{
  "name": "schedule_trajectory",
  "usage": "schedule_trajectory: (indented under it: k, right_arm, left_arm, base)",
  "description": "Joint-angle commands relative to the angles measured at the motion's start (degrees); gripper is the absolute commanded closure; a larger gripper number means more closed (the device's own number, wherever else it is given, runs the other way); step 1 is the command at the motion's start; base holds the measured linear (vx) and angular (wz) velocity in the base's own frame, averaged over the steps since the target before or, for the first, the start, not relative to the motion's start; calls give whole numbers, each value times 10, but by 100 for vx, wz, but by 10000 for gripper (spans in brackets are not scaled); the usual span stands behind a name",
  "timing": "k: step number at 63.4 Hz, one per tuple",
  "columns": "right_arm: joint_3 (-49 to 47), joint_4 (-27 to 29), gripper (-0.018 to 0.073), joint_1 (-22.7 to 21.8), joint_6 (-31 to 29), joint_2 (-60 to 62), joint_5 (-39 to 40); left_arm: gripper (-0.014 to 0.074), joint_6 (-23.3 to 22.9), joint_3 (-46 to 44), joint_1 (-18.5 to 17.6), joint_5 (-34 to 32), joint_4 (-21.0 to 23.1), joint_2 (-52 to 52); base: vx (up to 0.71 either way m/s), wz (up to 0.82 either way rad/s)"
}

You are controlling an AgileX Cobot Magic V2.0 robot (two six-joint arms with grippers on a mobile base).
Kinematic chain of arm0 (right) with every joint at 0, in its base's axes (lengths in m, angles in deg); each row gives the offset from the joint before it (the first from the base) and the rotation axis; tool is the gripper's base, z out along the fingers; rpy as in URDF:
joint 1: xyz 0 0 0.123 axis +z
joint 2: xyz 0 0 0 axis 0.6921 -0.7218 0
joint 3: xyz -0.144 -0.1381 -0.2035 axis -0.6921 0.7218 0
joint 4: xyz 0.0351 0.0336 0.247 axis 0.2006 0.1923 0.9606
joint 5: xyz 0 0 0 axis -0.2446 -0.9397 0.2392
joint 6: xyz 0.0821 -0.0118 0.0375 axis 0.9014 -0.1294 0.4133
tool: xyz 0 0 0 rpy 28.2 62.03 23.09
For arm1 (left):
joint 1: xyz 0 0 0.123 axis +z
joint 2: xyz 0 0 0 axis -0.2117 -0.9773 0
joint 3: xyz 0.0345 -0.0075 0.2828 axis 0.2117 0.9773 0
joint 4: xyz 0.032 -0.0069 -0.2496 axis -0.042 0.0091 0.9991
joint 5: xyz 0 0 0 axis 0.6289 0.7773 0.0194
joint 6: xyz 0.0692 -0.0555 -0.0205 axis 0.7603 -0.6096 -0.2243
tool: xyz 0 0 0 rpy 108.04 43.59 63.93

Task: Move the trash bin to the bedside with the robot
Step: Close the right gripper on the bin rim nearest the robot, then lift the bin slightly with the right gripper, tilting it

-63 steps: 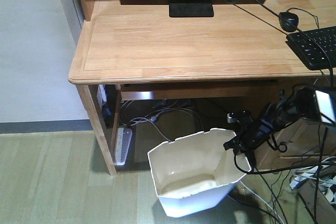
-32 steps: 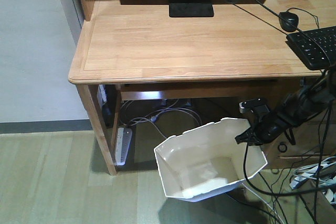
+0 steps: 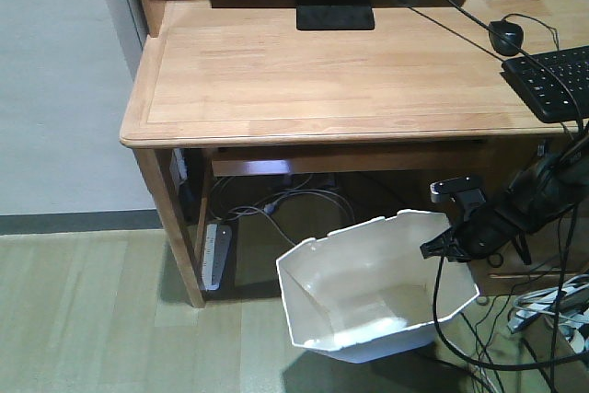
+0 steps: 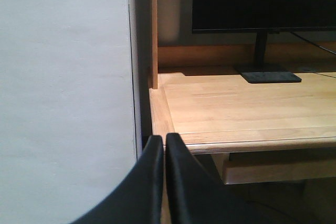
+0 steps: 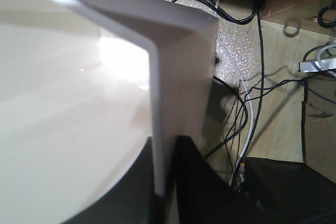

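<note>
The white trash bin [image 3: 354, 273], cream inside, hangs tilted just in front of the desk's underside, its mouth facing up and toward the camera. My right gripper [image 3: 444, 247], on a slim black arm reaching in from the right, is shut on the bin's right rim. In the right wrist view the thin white wall [image 5: 181, 72] runs down between the two black fingers of that gripper [image 5: 165, 144]. My left gripper [image 4: 164, 138] is shut with nothing in it, facing the desk's left corner. The bedside is out of view.
A light wooden desk [image 3: 322, 71] carries a monitor stand [image 3: 335, 17], a mouse [image 3: 505, 36] and a keyboard [image 3: 552, 80]. Beneath it lie a power strip [image 3: 216, 255] and tangled cables [image 3: 276, 202]. More cables [image 5: 247, 103] trail over the floor at the right. A pale wall [image 3: 55, 89] stands left.
The right gripper has carried the trash bin to the right and slightly upward, away from the desk leg. The bin's mouth now faces the camera more.
</note>
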Motion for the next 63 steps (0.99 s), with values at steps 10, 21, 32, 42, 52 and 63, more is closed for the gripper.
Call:
schedule_trajectory:
  k: [10, 21, 32, 42, 52, 63]
  right_arm:
    - [-9, 33, 562, -2, -9, 73, -59]
    - [-9, 72, 562, -2, -40, 94, -92]
    - [-9, 94, 562, -2, -41, 90, -97]
    - [-9, 96, 562, -2, -41, 88, -90]
    - [-9, 96, 562, -2, -41, 88, -85]
    - [-9, 96, 562, -2, -41, 88, -85]
  left_arm:
    - [602, -2, 16, -2, -38, 6, 5]
    - [602, -2, 16, -2, -38, 6, 5]
    - [602, -2, 16, -2, -38, 6, 5]
    - [602, -2, 16, -2, -38, 6, 5]
    - [602, -2, 16, -2, -38, 6, 5]
    - [602, -2, 16, -2, -38, 6, 5]
  base:
    - [0, 0]
    - [0, 0]
    - [0, 0]
    - [0, 0]
    - [0, 0]
    - [0, 0]
